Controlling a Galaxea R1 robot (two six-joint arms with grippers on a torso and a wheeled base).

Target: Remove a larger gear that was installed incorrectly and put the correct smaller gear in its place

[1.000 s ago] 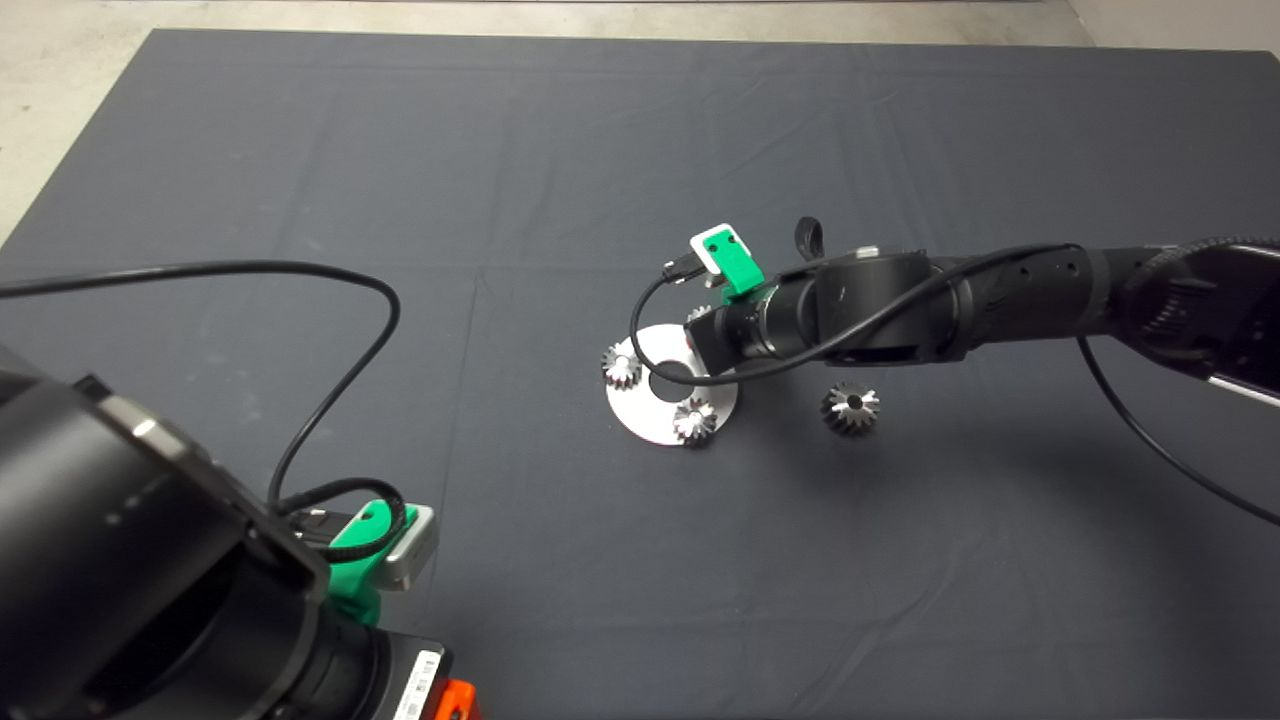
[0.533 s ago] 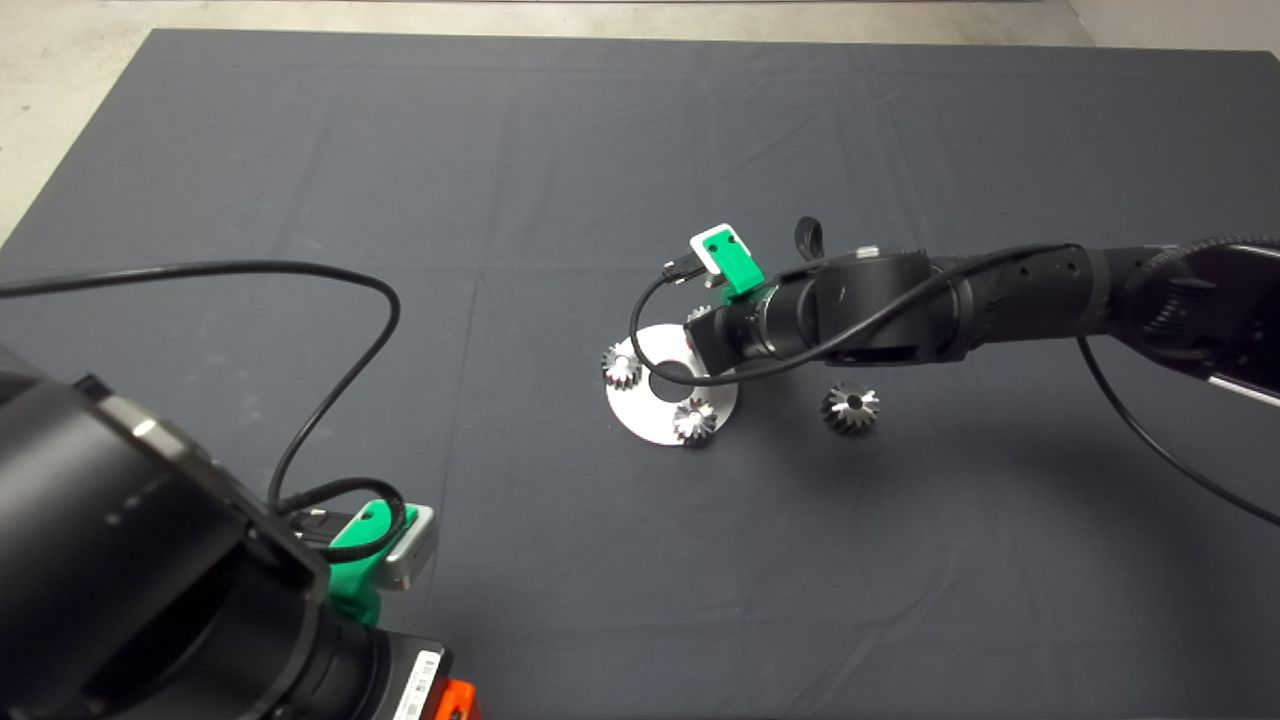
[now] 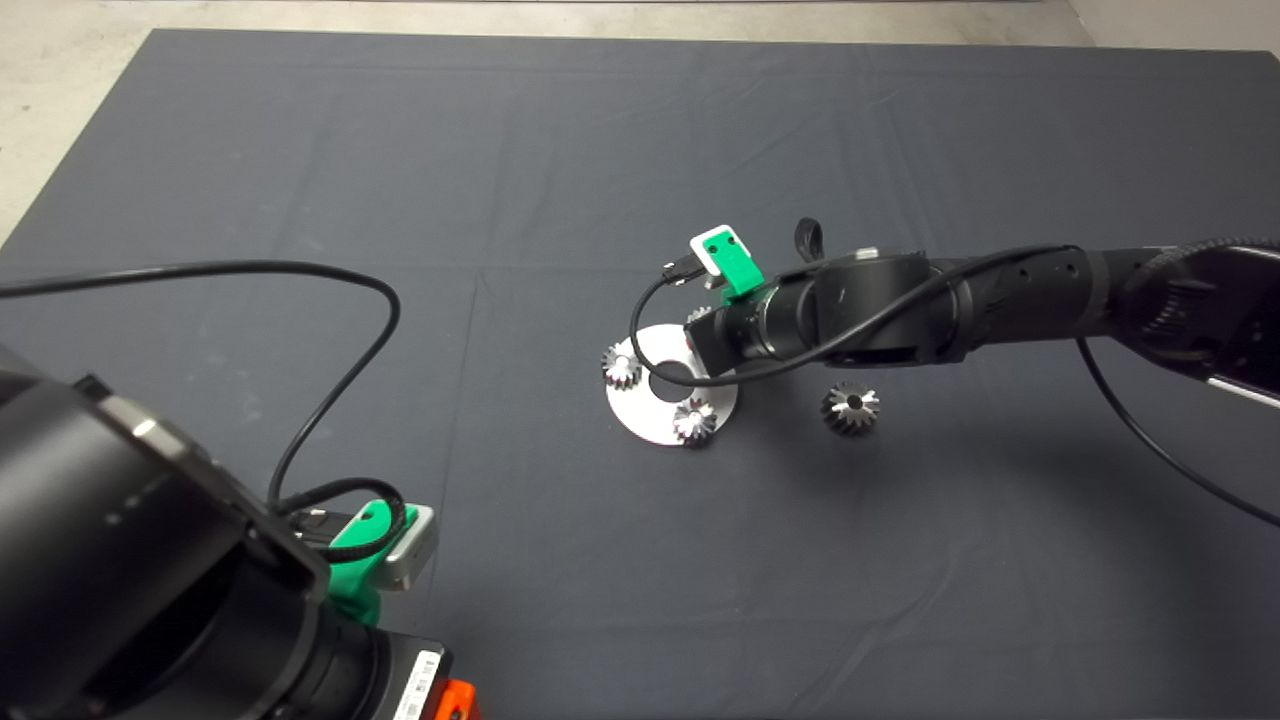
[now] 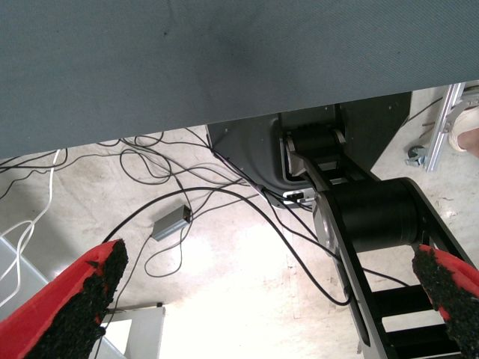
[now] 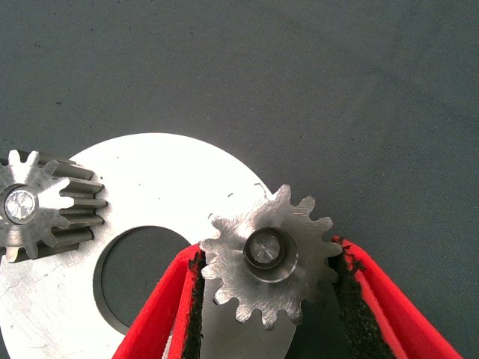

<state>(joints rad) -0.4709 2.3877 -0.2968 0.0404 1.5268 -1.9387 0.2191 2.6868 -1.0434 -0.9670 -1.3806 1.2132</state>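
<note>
The larger gear [image 3: 851, 408] lies loose on the mat, right of the round silver plate [image 3: 645, 415]. My right gripper [image 3: 700, 338] reaches over the plate's far right edge. In the right wrist view it [image 5: 267, 249] is shut on the smaller gear [image 5: 292, 288]. This gear is held just above a peg at the plate's [image 5: 165, 179] rim, with a pad touching the teeth on each side. My left gripper [image 4: 266, 262] is open and empty, parked at the lower left [image 3: 380, 560].
Two more small gears stand on the plate's rim, one at its left [image 3: 622, 368] [image 5: 45, 206] and one at its front [image 3: 695, 420]. The plate has a large centre hole [image 5: 146, 277]. A black cable [image 3: 330, 290] loops over the mat at the left.
The right wrist and its cable loop have shifted very slightly over the plate. The gears and the left arm have not moved.
</note>
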